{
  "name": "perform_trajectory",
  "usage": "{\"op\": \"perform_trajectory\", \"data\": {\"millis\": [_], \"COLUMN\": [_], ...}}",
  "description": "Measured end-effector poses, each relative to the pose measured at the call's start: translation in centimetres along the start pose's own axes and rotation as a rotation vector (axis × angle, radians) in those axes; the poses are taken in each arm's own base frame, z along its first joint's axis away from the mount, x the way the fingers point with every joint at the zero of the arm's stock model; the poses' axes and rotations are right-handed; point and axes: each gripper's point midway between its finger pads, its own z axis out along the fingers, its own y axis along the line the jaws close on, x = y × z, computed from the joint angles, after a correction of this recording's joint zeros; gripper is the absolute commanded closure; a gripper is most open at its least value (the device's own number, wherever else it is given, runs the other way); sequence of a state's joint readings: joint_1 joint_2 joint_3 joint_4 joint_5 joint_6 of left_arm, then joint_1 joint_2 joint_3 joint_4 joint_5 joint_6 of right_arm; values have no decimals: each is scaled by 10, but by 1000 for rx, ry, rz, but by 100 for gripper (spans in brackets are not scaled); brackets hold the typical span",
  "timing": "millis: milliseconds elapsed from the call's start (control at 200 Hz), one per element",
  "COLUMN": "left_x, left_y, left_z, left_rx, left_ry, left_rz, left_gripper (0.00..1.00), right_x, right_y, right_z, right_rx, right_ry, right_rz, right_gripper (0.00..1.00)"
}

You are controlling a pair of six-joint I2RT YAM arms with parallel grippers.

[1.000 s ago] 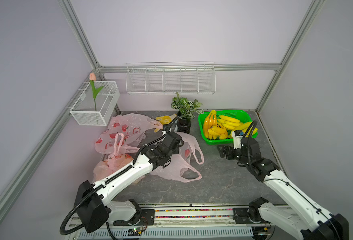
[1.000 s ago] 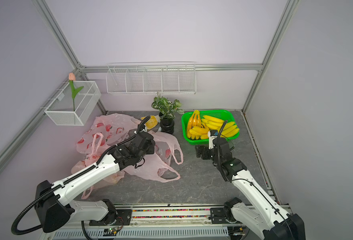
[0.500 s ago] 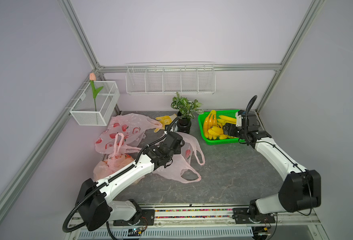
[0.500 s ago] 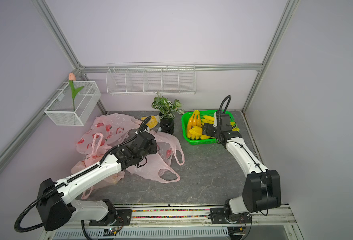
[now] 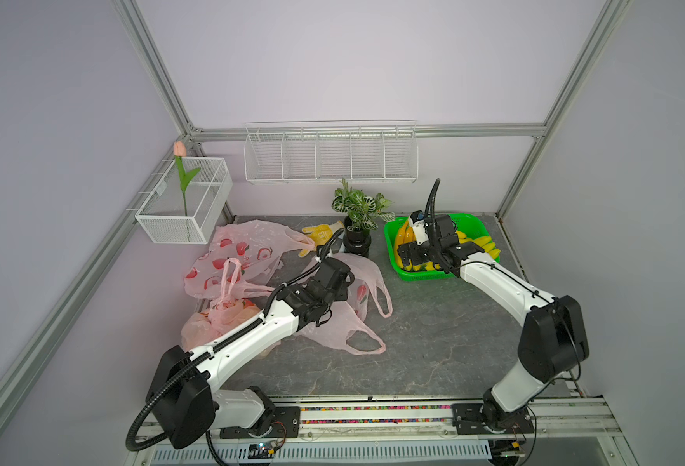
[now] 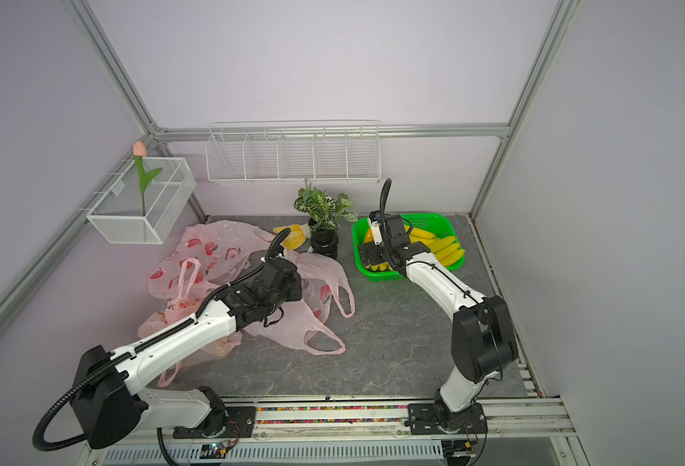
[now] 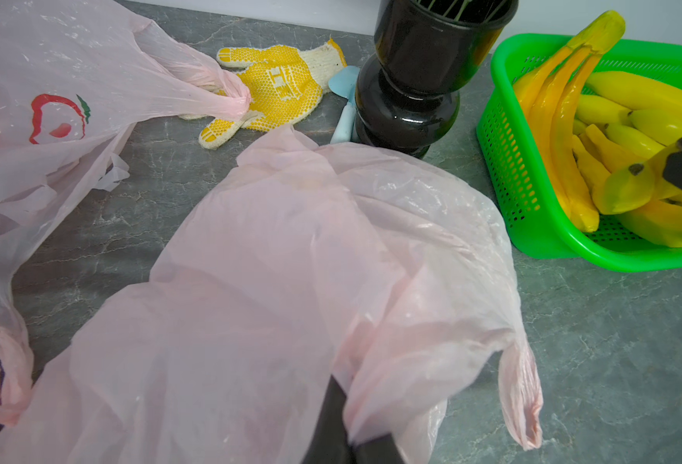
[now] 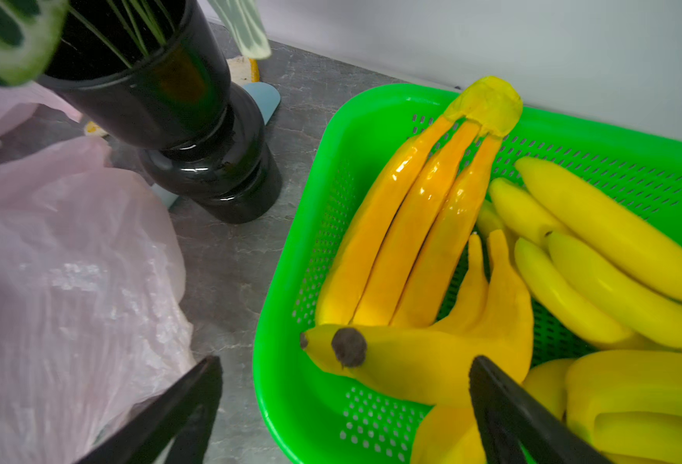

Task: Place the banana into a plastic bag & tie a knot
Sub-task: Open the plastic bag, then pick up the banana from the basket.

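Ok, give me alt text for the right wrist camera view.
The open right end effector hovers at the rim of a green basket of yellow bananas. Beside the basket, on the grey table, are a black plant pot and a pink plastic bag.

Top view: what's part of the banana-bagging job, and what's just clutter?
Job: bananas, basket, bag.
Clutter: other bags, glove, plant, tulip, wire racks.
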State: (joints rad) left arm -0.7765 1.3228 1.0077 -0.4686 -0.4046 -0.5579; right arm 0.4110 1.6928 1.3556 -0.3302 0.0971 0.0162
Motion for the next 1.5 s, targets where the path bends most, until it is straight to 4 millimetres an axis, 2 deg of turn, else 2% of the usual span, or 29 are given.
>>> {"op": "perform_trajectory", "data": {"millis": [75, 190, 365, 635, 865, 1059, 1314, 1504], "left_x": [0, 0, 0, 1, 2, 2, 4, 7], "left_y": [1, 0, 1, 1, -1, -2, -3, -4], "left_z": [0, 0, 1, 1, 1, 1, 3, 4], "left_rx": [0, 4, 4, 9, 19, 24, 26, 31], "left_ry": [1, 4, 5, 10, 16, 20, 28, 38], "left_rz": [-2, -3, -5, -7, -7, -7, -5, -5], "left_gripper": [100, 100, 100, 100, 100, 100, 100, 100], "right_x": [-3, -3, 7, 9, -1, -16, -44, -42], "right_y": [-5, -11, -17, -15, -19, -22, -22, -21], "right_z": [5, 11, 19, 23, 18, -4, -58, -81], "right_rx": [29, 65, 112, 160, 231, 251, 238, 193], "right_ry": [9, 24, 66, 78, 51, 4, -118, -162], "right_rz": [-15, -24, -47, -101, -136, -129, -77, -17], "right_gripper": [20, 28, 40, 62, 71, 79, 80, 83]}}
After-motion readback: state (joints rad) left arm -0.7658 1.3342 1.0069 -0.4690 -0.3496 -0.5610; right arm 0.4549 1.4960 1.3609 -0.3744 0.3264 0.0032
